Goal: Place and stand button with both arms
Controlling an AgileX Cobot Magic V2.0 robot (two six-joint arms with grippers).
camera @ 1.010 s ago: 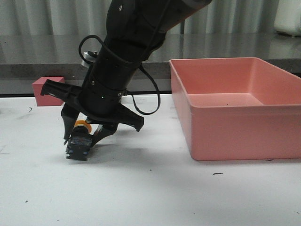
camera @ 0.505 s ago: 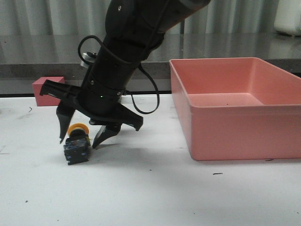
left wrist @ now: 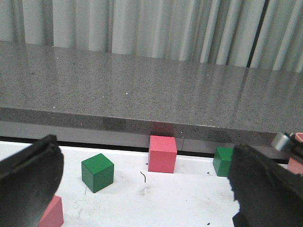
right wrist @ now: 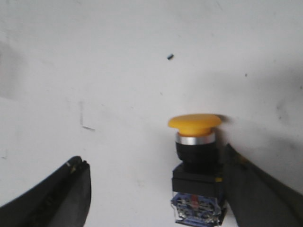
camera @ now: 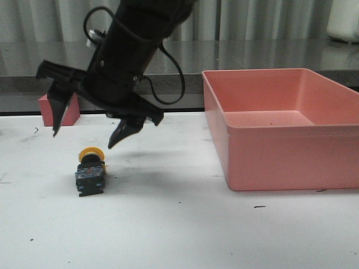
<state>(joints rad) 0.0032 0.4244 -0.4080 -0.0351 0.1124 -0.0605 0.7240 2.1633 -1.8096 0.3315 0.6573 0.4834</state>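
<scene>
The button (camera: 90,171) lies on its side on the white table, yellow cap pointing toward the back, black base and clear bottom toward the front. My right gripper (camera: 84,137) hangs open just above it, one finger on each side, not touching it. In the right wrist view the button (right wrist: 196,165) lies close to one finger (right wrist: 258,189), and the right gripper (right wrist: 154,161) is wide open. My left gripper (left wrist: 144,189) is open and empty, high over the table. The left gripper does not show in the front view.
A large pink bin (camera: 280,159) stands at the right. A pink cube (camera: 56,109) sits at the back left. The left wrist view shows two green cubes (left wrist: 97,172) (left wrist: 222,161), a pink cube (left wrist: 162,153) and another pink cube (left wrist: 49,213).
My right gripper opened, let go of the button and rose up and back. The button now rests on the table by itself.
</scene>
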